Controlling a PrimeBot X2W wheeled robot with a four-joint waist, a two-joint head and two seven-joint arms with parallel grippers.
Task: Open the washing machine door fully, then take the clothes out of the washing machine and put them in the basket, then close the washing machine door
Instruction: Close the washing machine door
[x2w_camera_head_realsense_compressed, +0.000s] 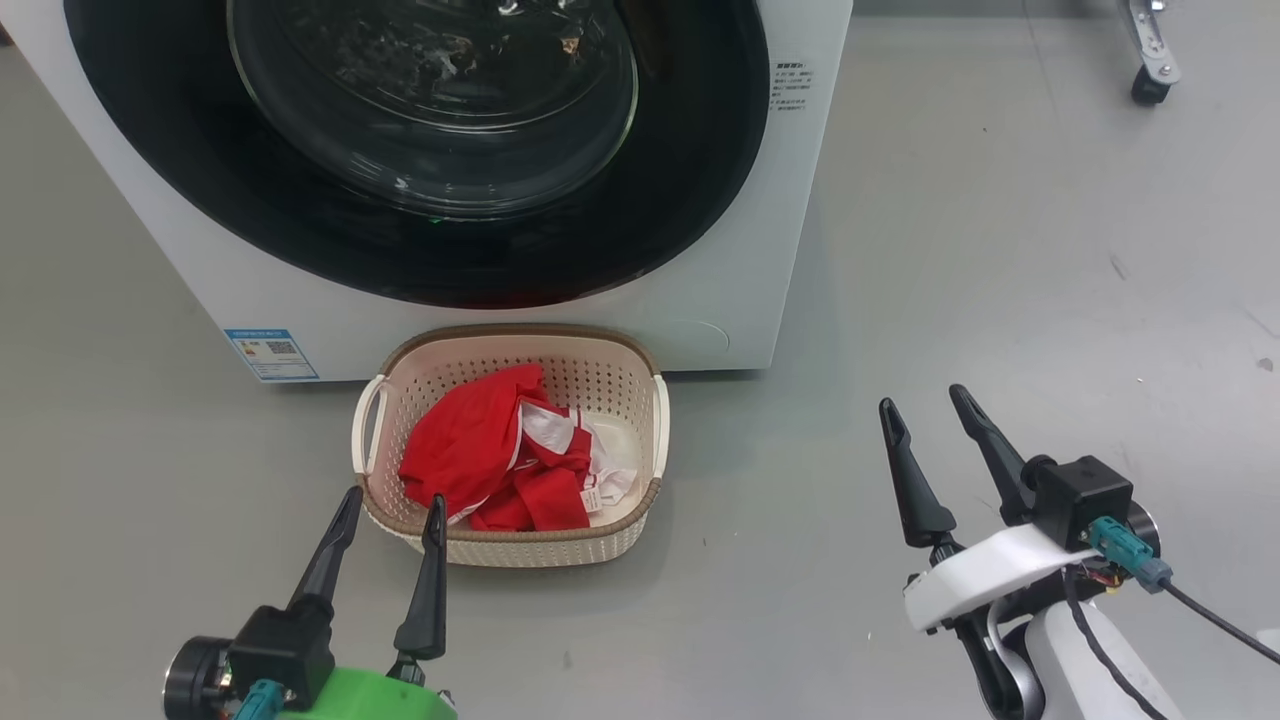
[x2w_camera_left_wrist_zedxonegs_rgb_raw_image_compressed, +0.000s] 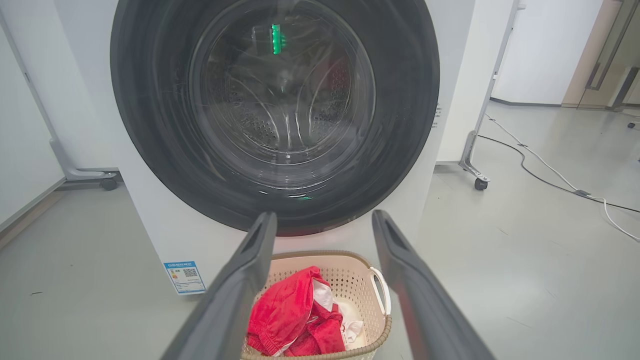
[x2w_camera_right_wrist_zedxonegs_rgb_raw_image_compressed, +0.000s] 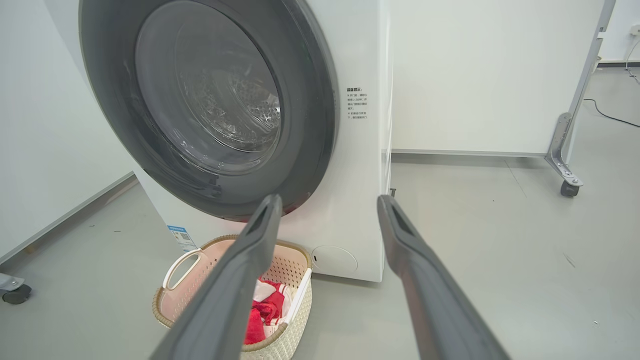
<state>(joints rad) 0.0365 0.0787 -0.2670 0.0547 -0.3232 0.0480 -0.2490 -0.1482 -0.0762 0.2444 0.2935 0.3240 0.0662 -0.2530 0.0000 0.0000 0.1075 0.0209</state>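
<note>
The washing machine stands on the floor with its door lying flat against its front, black rim around clear glass. Through the glass the steel drum looks bare. The red and white clothes lie inside the cream basket on the floor just in front of the machine. My left gripper hangs open at the basket's near rim, nothing between its fingers. My right gripper is open and empty over bare floor, to the right of the basket.
A small blue label sits on the machine's lower left front. A wheeled frame leg stands to the right of the machine, and a cable trails over the grey floor beyond it. White panels flank the machine.
</note>
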